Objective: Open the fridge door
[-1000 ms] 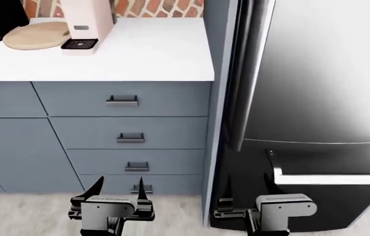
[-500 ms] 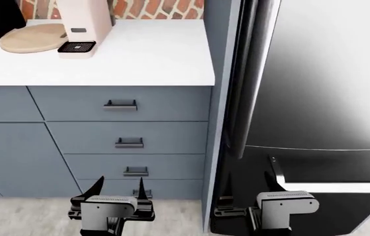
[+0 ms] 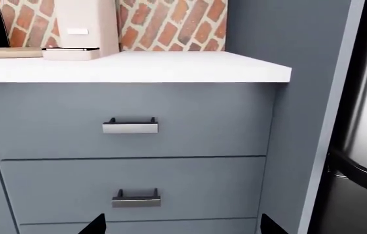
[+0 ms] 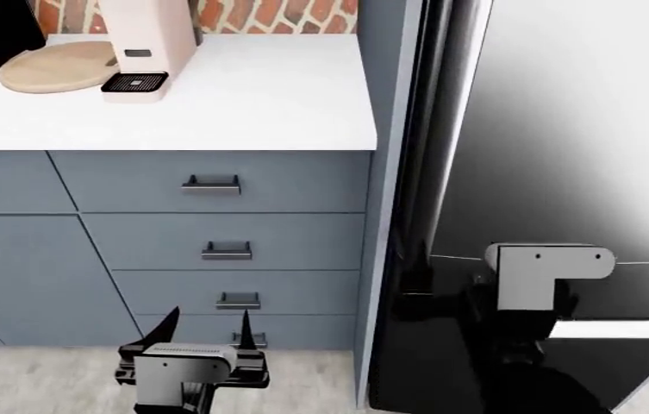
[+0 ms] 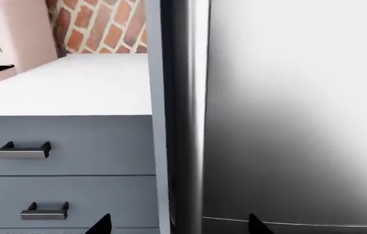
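Observation:
The fridge door (image 4: 577, 129) is a tall glossy steel panel filling the right of the head view, and it looks shut. Its long vertical bar handle (image 4: 448, 129) runs down its left edge. My right gripper (image 4: 451, 280) hangs open in front of the door's lower edge, near the foot of the handle. In the right wrist view the handle (image 5: 186, 122) stands ahead, in line with the gap of the right gripper (image 5: 178, 225), with the door (image 5: 300, 122) beside it. My left gripper (image 4: 207, 332) is open, low before the cabinet drawers (image 4: 221, 183); in its own view the left gripper (image 3: 182, 225) holds nothing.
A blue-grey side panel (image 4: 388, 172) separates the fridge from the cabinets. Below the door is a black drawer with a horizontal silver bar (image 4: 629, 328). The white counter (image 4: 244, 95) carries a pink coffee machine (image 4: 146, 43) and a round wooden board (image 4: 54, 65).
My right gripper has risen from near the floor to the level of the door's lower edge. The left gripper has stayed put. The head view shifted slightly.

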Robot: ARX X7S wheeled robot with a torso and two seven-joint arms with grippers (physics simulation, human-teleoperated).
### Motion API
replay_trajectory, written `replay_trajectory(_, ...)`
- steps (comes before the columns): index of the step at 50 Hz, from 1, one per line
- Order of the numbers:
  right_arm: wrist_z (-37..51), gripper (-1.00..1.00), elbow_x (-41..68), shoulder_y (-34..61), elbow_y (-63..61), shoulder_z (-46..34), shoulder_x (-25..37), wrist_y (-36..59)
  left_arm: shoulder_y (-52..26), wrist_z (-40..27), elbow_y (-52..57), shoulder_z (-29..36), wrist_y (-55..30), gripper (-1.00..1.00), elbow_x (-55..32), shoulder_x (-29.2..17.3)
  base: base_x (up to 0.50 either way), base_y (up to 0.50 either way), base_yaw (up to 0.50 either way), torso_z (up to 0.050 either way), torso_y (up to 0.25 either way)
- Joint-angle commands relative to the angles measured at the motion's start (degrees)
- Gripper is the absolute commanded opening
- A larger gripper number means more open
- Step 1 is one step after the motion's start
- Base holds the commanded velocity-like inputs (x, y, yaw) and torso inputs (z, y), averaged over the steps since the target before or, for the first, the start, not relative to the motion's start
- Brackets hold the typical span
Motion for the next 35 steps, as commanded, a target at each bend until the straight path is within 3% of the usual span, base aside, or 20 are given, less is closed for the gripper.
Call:
replay_trajectory(1, 0.79, 1.0, 9.74, 14.25, -2.63, 8.99, -3.63, 23.05, 0.24, -0.19, 1.29, 0.13, -0.4, 1.0, -0.65, -0.59, 0.0, 0.0, 0.0, 0.0, 0.0)
replay_trajectory(35, 4.62, 1.0, 3.44, 36.41, 29.79, 1.67, -5.86, 18.26, 0.23, -0.9, 3.6, 0.16, -1.66, 1.0, -2.93, -2.0, 0.0, 0.0, 0.0, 0.0, 0.0)
